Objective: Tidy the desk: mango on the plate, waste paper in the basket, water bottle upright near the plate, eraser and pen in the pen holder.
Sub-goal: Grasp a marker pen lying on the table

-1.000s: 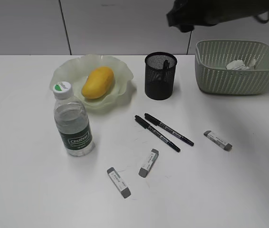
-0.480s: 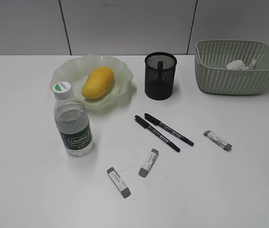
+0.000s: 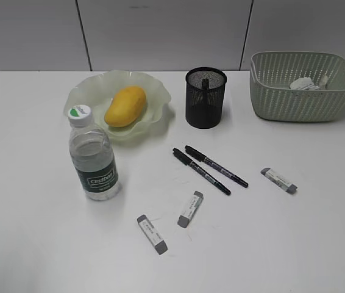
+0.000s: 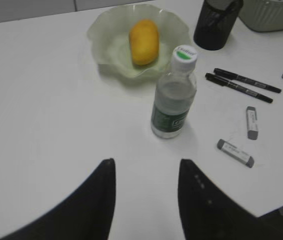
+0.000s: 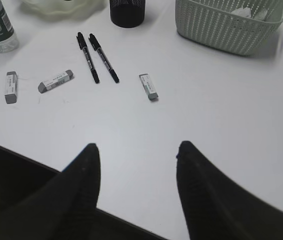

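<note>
Fingers of my left gripper [image 4: 146,167] stand apart over bare white desk [image 3: 38,244] with nothing between them, and my right gripper [image 5: 137,150] hangs the same way, parted and empty. On the desk, the smooth yellow-orange mango [image 3: 125,105] lies in the translucent pale-green ruffled plate [image 3: 81,91]. The small clear water bottle with its dark green label [image 3: 93,156] stands upright just in front of that plate. The crumpled white waste paper [image 3: 303,83] sits inside the sage-green woven-pattern basket [image 3: 303,105]. The black mesh pen holder [image 3: 205,97] stands between plate and basket, a dark pen-like thing inside it. Two black pens [image 3: 209,169] lie side by side on the desk, with three grey-and-white erasers [image 3: 190,209] scattered near them.
</note>
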Motion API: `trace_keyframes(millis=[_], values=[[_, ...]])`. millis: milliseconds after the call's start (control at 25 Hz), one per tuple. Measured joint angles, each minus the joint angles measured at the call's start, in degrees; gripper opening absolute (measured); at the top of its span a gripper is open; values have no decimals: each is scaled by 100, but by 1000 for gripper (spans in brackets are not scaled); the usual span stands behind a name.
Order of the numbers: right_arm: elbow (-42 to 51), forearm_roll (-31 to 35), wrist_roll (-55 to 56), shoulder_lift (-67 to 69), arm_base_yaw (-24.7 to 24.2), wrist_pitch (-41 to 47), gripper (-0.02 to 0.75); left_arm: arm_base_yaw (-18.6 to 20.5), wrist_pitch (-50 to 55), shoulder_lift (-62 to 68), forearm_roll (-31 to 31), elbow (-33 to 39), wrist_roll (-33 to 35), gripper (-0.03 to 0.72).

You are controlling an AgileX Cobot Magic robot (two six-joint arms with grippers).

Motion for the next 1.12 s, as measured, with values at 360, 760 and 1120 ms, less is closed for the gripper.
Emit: trace_keyframes(millis=[360, 760, 1120], values=[[144, 0, -6, -251, 0, 24, 378, -917, -1107, 2882, -702, -1861, 1102, 298], [144, 0, -12, -251, 0, 24, 375, -4465, -537, 7250, 2975, -4539, -2705, 326], [144, 0, -12, -251, 0, 24, 374, -4017, -986, 9536, 2234, -5945, -4694, 491]])
